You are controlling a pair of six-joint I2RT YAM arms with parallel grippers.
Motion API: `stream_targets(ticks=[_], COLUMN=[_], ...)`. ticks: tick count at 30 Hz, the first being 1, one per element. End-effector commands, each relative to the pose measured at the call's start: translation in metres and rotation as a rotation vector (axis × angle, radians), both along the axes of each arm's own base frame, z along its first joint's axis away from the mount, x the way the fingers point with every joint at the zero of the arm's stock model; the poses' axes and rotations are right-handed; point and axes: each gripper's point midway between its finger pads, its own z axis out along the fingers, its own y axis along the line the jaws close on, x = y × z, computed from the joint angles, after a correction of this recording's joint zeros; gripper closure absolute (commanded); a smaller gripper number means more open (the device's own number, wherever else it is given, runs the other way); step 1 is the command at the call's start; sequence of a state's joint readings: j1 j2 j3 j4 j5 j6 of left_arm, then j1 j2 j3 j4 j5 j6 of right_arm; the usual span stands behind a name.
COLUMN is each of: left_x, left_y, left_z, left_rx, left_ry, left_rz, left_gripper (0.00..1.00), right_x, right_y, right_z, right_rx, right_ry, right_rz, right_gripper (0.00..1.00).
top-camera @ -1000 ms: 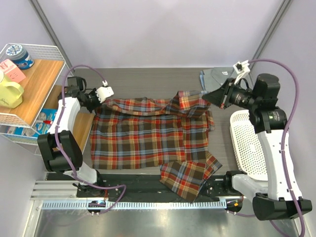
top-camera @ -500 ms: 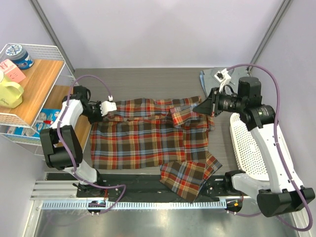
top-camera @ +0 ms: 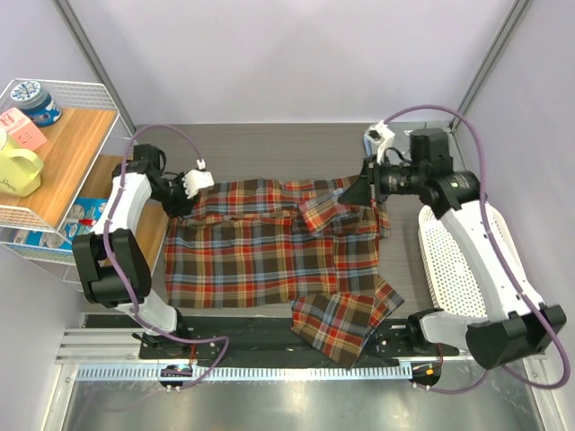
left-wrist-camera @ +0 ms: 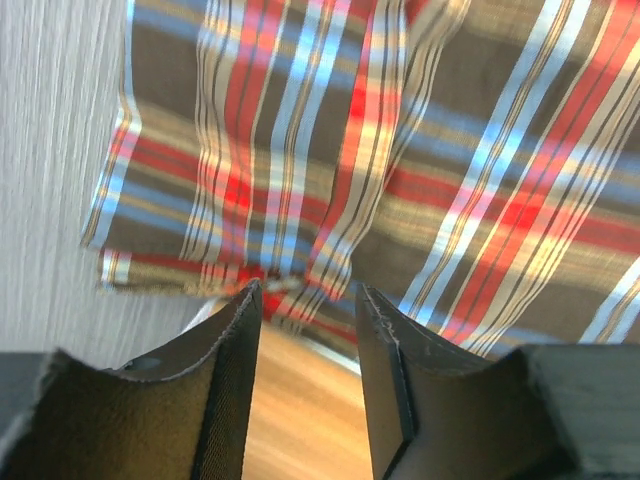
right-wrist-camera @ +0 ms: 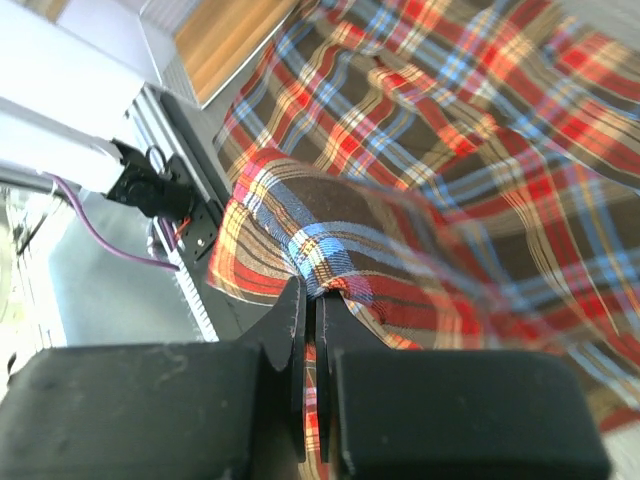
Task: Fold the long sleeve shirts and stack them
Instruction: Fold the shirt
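The dark grey table carries the plaid shirt, which is spread flat across the middle, its red, brown, blue and yellow checks facing up. At the shirt's near right corner one sleeve is folded back and lies over the table's near edge onto the black rail. The white mesh basket sits just right of the plaid shirt, partly under the right arm. A wire shelf rack with wooden boards stands just left of the shirt.

Past the plaid shirt's far right corner, only a sliver of the grey-blue shirt shows behind the right arm.

The right gripper is at the plaid shirt's far right part, its jaws closed almost together on a raised fold of the plaid cloth, which is lifted off the layer below. The left gripper is at the shirt's far left corner, its jaws parted a moderate way with nothing pinched between them; the shirt's edge lies just beyond its fingertips.
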State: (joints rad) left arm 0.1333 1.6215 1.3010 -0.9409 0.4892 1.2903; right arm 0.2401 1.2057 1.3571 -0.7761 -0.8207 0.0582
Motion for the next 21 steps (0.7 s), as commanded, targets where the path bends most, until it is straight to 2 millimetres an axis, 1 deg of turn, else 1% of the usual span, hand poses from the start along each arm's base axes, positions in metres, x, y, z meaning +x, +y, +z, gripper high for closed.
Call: stream_targets(ticks=[1,3,4,5,7,8,9,10,11,12,13,14,15,16,17,18,19,20,21], left_x=[0.009,0.009,0.012,0.012,0.011,0.016,0.017,0.021,0.026,0.028,0.034,0.043,0.048,0.053,0.056,0.060,0.063,0.065,0.066], left_y=[-0.031,-0.043,-0.046,-0.052,-0.058,-0.063,-0.065,-0.067,-0.067,-0.064,-0.062,-0.060,-0.053,-0.052,-0.050,-0.046,-0.057,-0.057,-0.057], left_z=[0.010,0.015,0.016,0.016,0.009,0.009,0.004,0.004,0.003,-0.004,-0.003,-0.002,-0.011,-0.010,-0.012,-0.016,-0.023,-0.028,-0.039], left_rx=[-0.118,-0.187,-0.201,-0.208,-0.215,-0.219,-0.225,-0.226,-0.231,-0.228,-0.221,-0.221,-0.196,-0.190,-0.184,-0.166,-0.149,-0.129,-0.096], left_ry=[0.013,0.033,0.030,0.030,0.043,0.028,0.049,0.050,0.049,0.078,0.075,0.060,0.076,0.068,0.072,0.074,0.090,0.099,0.116], left_rz=[0.055,0.085,0.096,0.094,0.112,0.113,0.146,0.161,0.179,0.223,0.250,0.280,0.337,0.344,0.355,0.371,0.363,0.371,0.382], left_gripper=[0.56,0.55,0.54,0.53,0.52,0.52,0.51,0.51,0.51,0.51,0.51,0.51,0.51,0.51,0.51,0.51,0.51,0.51,0.52], right_x=[0.040,0.052,0.063,0.064,0.066,0.064,0.064,0.059,0.067,0.058,0.060,0.070,0.071,0.076,0.082,0.092,0.099,0.106,0.118], right_y=[0.033,0.047,0.054,0.062,0.075,0.087,0.092,0.093,0.095,0.085,0.078,0.069,0.045,0.033,0.021,0.003,-0.007,-0.012,-0.013], right_z=[-0.015,-0.021,-0.033,-0.042,-0.056,-0.071,-0.075,-0.084,-0.082,-0.088,-0.087,-0.080,-0.082,-0.081,-0.084,-0.093,-0.108,-0.124,-0.136], right_rx=[-0.006,-0.007,-0.013,-0.021,-0.040,-0.060,-0.072,-0.090,-0.099,-0.135,-0.151,-0.168,-0.191,-0.189,-0.201,-0.231,-0.290,-0.325,-0.349], right_ry=[-0.050,-0.052,-0.037,-0.026,-0.018,-0.001,-0.014,0.026,0.009,0.084,0.090,0.052,0.108,0.113,0.121,0.115,0.127,0.147,0.138], right_rz=[0.050,0.073,0.078,0.103,0.139,0.181,0.205,0.227,0.252,0.268,0.280,0.290,0.260,0.247,0.227,0.193,0.153,0.136,0.108], right_gripper=[0.99,0.99,0.99,0.99,0.99,0.99,0.89,0.77,0.67,0.58,0.53,0.38,0.32,0.22,0.12,0.12,0.12,0.15,0.18])
